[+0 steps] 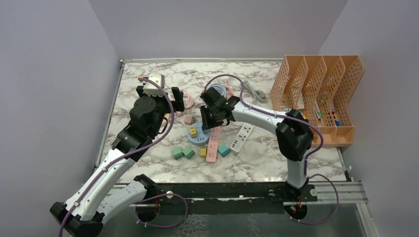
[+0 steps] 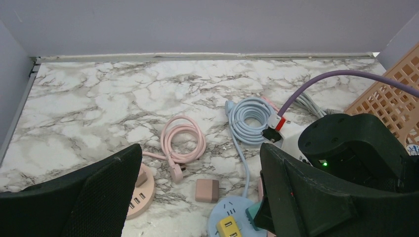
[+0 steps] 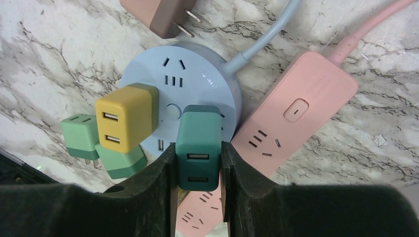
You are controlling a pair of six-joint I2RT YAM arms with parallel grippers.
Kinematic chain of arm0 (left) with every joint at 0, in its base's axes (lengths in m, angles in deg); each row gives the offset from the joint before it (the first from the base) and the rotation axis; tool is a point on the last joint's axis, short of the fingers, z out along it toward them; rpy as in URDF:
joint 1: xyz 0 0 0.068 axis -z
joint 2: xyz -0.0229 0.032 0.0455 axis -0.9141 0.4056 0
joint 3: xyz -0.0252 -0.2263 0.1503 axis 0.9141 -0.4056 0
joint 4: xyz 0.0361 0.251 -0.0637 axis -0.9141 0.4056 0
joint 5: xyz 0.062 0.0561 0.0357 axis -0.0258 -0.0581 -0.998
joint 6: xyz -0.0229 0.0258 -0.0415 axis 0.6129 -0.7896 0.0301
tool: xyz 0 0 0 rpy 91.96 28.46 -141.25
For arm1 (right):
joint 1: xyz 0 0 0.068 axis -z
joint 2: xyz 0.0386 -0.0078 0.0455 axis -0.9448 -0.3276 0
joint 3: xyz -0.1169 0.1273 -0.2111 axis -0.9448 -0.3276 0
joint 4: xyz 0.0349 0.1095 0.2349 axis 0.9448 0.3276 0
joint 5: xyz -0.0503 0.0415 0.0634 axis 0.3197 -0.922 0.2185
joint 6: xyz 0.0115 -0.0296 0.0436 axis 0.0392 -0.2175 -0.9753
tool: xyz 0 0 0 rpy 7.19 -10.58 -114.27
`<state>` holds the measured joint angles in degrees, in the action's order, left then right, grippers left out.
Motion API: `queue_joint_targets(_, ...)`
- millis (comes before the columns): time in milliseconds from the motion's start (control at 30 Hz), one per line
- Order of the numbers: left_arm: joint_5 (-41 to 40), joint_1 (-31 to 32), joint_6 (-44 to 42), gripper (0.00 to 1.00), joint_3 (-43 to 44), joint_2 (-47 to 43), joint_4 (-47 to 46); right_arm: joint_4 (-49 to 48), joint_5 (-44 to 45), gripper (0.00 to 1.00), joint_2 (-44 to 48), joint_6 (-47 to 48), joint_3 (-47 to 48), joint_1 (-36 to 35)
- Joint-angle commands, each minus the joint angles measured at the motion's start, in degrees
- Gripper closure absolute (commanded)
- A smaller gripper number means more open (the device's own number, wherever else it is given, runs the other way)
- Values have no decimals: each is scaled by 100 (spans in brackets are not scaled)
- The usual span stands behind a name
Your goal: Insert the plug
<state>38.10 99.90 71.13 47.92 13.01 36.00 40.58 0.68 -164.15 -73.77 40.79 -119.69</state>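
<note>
My right gripper (image 3: 198, 170) is shut on a dark teal USB plug (image 3: 198, 148) and holds it over the edge of the round blue power hub (image 3: 190, 74). A yellow USB plug (image 3: 126, 116) sits in the hub beside it. From above, the right gripper (image 1: 213, 118) hovers over the hub (image 1: 197, 136). My left gripper (image 2: 197, 197) is open and empty, raised at the left (image 1: 168, 101). A brown-pink plug (image 2: 206, 190) lies loose on the table behind the hub.
A pink power strip (image 3: 296, 111) lies right of the hub, a white strip (image 1: 241, 137) beyond it. Two green plugs (image 3: 81, 136) lie left of the hub. Coiled pink (image 2: 183, 140) and blue (image 2: 252, 118) cables lie behind. An orange file rack (image 1: 321, 98) stands at right.
</note>
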Motion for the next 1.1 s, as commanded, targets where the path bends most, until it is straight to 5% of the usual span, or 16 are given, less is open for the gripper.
queue_joint_targets(0,-129,-26,-104,8,196,13,-63,434,256,99,-355,51,149,-85)
queue_joint_targets(433,-605,-22,-111,8,867,199,273,1459,1752,99,-1100,-284,775,-532)
queue_joint_targets(1067,-665,-20,-65,8,1185,291,441,1099,1694,99,-1641,-325,184,-547)
